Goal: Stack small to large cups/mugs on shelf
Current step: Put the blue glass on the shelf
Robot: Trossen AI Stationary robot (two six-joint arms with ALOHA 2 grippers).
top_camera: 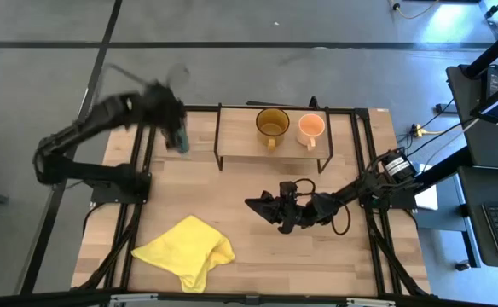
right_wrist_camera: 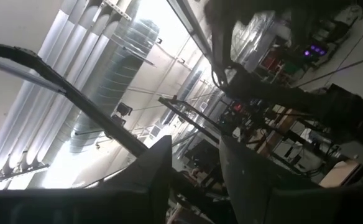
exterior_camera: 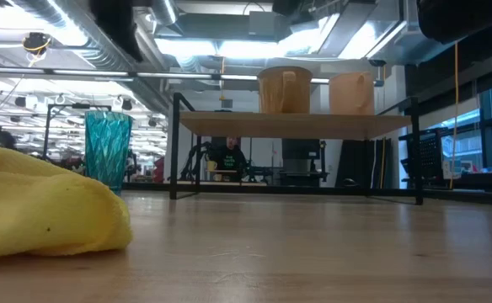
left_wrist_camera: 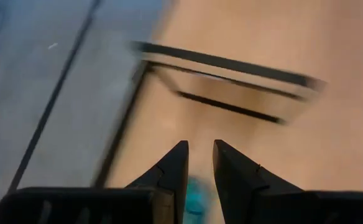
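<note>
The teal tumbler (exterior_camera: 108, 150) stands upright on its base on the tabletop, left of the shelf (exterior_camera: 296, 124); it also shows in the high view (top_camera: 182, 141). The amber-yellow mug (top_camera: 272, 125) and the pale-orange mug (top_camera: 310, 128) stand side by side on the shelf plank (top_camera: 240, 136). My left gripper (top_camera: 177, 126) hovers above the tumbler, blurred, its fingers a little apart (left_wrist_camera: 200, 144), with a patch of teal (left_wrist_camera: 197, 196) showing below them. My right gripper (top_camera: 253, 205) is raised high over the middle of the table, fingers apart (right_wrist_camera: 195, 140) and empty.
A crumpled yellow cloth (top_camera: 185, 251) lies near the table's front left and fills the left of the low view (exterior_camera: 44, 206). Black metal frame rails (top_camera: 138, 170) run along the table's sides. A person (exterior_camera: 227, 156) shows in the room beyond the shelf.
</note>
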